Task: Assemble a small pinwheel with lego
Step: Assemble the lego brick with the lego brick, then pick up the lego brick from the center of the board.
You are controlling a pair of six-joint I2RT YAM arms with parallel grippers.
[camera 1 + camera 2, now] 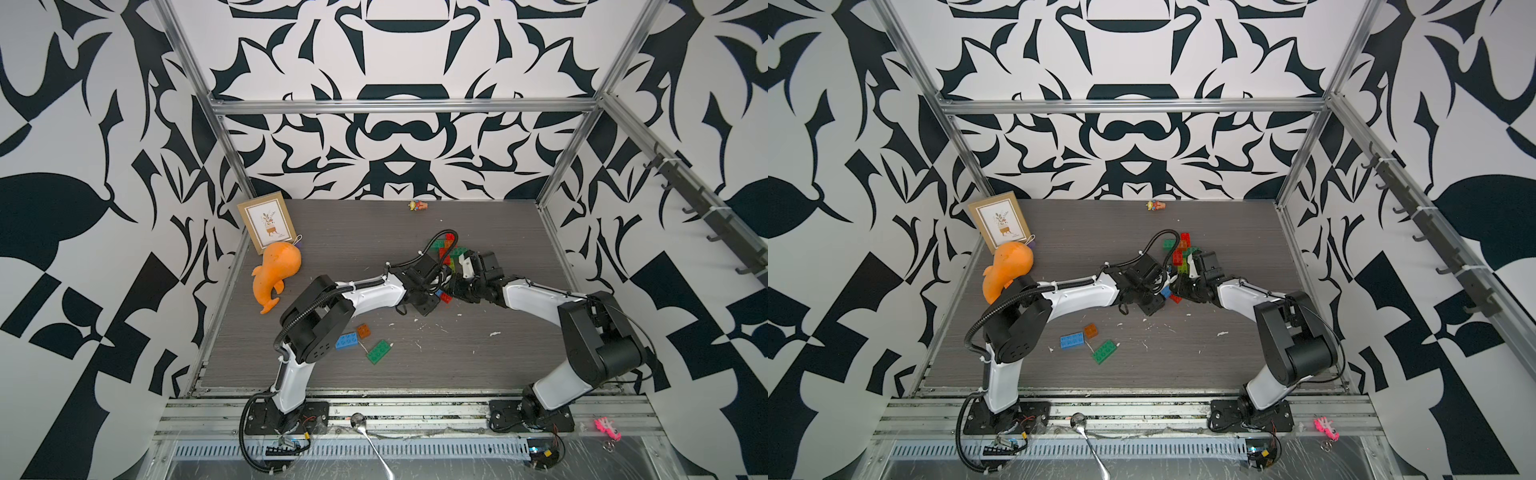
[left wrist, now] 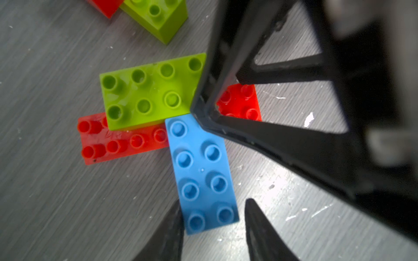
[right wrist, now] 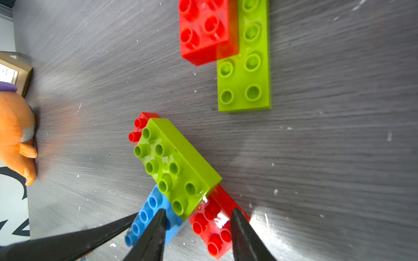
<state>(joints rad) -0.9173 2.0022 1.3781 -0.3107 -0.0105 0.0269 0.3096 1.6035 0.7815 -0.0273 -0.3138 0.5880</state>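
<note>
Overhead, in both top views, the left arm and the right arm are meeting above the half-built pinwheel and hiding most of it. A spare blue brick, a small orange brick and a dark green brick are lying well apart from the pinwheel, towards the arms' bases. A stuffed toy and a picture frame are sitting farther from it again, troubling nobody. Through the left wrist camera, the pinwheel is lying flat on the table: a lime brick is sitting on a red brick, and a blue brick is reaching out from their corner. The left gripper is straddling that blue brick's outer end with fingers spread, one touching its edge, the other standing clear. Through the right wrist camera, the right gripper is straddling a second red brick, fingers apart; whether they are pinching it I cannot tell. The step looks like seating the blue blade, so the right gripper should be steadying the red side while the left is keeping the blue brick square and lifting off straight. Crowding is looking like the hazard: both grippers are working close together at the pinwheel, and a spare lime brick carrying a third red brick is lying near it.
</note>
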